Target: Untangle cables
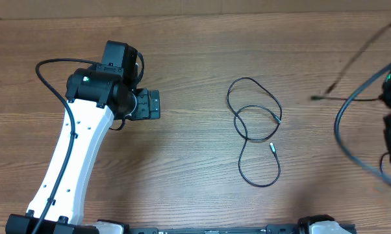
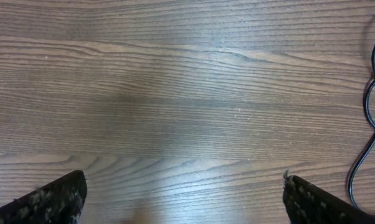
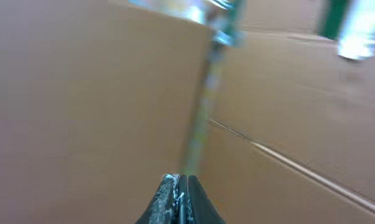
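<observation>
Hovering over bare wood, the left gripper [image 1: 155, 104] had its fingers [image 2: 56, 199] spread wide with nothing between them. The looped cable [image 1: 247, 138] lay on the table [image 1: 182, 52] ahead of those fingertips and well apart from them. In the left wrist view only a few of its curves showed [image 2: 364, 155], outside the finger on the right side of the picture and beyond its tip.

The right gripper [image 3: 181, 186] had its fingers pressed together. A thin blurred strip beyond their tips was a gap between cardboard panels, with pale things behind it, and they did not appear to be pinching anything.

As a judgement, the looped cable would handle as light, limp and thin. It would drag across the wood and follow whatever part was pulled instead of holding its shape, and its smooth black jacket might slip through a loose pinch. It crossed over itself where the upper loop met the lower one. The two small plug ends [image 1: 277, 118] lay on the far side of that crossing from the left fingers. A hold just behind a plug, where the cord is stiffest, looked safest. The fingertips would have to close right at the table surface to catch so thin a line. Pulling at the crossing risked tightening the loops.
</observation>
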`<state>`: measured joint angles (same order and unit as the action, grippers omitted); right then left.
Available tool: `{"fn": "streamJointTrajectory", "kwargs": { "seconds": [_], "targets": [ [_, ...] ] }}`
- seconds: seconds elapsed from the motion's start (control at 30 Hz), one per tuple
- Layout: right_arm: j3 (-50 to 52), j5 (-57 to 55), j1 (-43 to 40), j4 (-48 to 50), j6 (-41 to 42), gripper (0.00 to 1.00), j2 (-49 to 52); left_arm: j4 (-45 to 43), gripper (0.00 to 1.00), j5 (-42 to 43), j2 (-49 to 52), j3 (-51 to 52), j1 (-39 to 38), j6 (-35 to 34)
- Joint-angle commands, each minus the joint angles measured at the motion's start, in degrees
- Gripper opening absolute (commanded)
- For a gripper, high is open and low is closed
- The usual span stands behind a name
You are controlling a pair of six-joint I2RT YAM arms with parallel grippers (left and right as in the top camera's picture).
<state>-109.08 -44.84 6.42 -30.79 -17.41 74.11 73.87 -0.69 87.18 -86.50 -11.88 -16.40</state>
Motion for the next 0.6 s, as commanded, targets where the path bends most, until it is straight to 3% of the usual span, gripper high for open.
{"fn": "streamJointTrajectory", "kwargs": {
  "seconds": [0.0, 0.1, 0.33, 0.57],
  "targets": [
    [-1.25, -7.63, -7.3, -2.19, -1.73, 0.04, 3.41, -0.02, 1.0, 0.26, -0.28, 0.15, 0.24, -0.55],
    [-1.25, -5.55, -13.07, -3.43, 5.16, 0.04, 6.47, -0.02, 1.0, 0.24, -0.28, 0.15, 0.24, -0.55],
    [-1.25, 12.26, -27.8, -16.33, 26.18, 0.04, 16.2, -0.02, 1.0, 0.26, -0.28, 0.15, 0.24, -0.55],
    [-1.22, 34.91, -42.32, -22.99, 30.97, 0.04, 24.35, -0.02, 1.0, 0.26, -0.28, 0.15, 0.24, -0.55]
  ]
}}
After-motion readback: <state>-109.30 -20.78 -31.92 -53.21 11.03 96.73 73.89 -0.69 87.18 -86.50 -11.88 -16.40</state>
